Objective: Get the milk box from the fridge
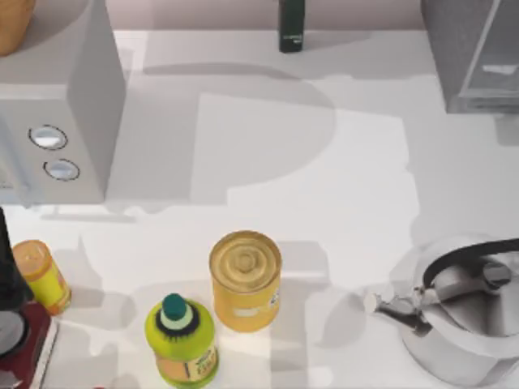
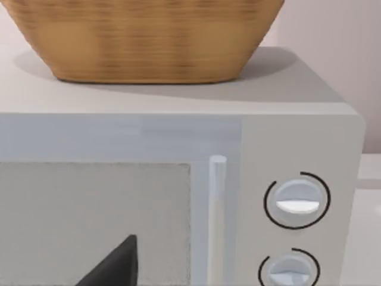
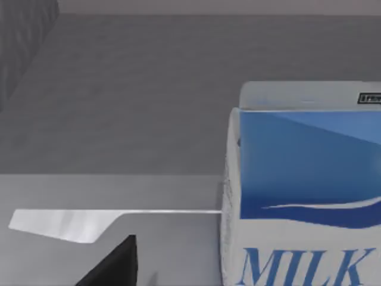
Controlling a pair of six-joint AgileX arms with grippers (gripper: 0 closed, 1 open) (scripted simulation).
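Several items crowd the front of the table (image 1: pixel 268 146) in the top view: a yellow can (image 1: pixel 246 279) near the middle, a lime-green bottle (image 1: pixel 182 340) just beside it toward the left, a small orange jar (image 1: pixel 42 276) at the left edge, and a steel kettle (image 1: pixel 462 312) at the right. A dark green bottle (image 1: pixel 292 24) stands at the back edge. At the back left sits a grey box with two round dials (image 1: pixel 57 121); the fridge (image 1: pixel 470 57), grey with a pale glassy panel, occupies the back right corner. None of the front items stands between the fridge and the open middle of the table.

The right wrist view looks into a grey interior, where the milk box (image 3: pixel 303 190) stands upright on the floor of the cabinet, blue and white with MILK lettered on its face. A pale flat strip (image 3: pixel 89 220) lies beside it. One dark fingertip of the right gripper (image 3: pixel 116 265) shows close to the carton but apart from it; whether the jaws are released or clenched cannot be told.

The left wrist view faces the dialled box front-on, revealing its door handle (image 2: pixel 217 214) and a woven basket (image 2: pixel 149 36) resting on top. A dark fingertip of the left gripper (image 2: pixel 116 265) shows there; jaw state cannot be told.
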